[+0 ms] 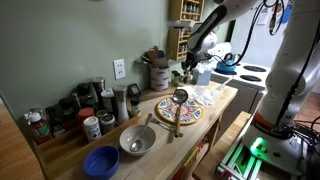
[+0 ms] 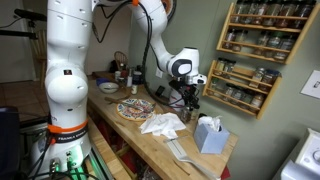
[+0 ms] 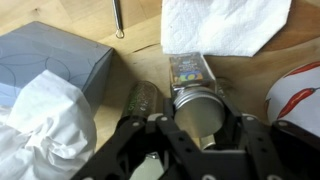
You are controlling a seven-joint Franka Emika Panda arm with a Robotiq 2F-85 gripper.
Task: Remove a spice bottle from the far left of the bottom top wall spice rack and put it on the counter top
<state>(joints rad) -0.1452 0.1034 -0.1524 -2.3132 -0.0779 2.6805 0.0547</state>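
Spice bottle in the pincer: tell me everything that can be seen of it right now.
In the wrist view the spice bottle is a small jar with a silver, metal-looking cap turned toward the camera and a colourful label on its side. Its contents do not show. The pincer is shut on it, one dark finger at each side of the cap. It is over the light-wood counter top, near a white paper towel. Whether it rests on the wood cannot be told.

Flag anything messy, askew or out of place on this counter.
Crumpled white paper lies loose on the counter top beside the tissue box, and a ladle rests across the patterned plate. Nothing looks spilled or broken.
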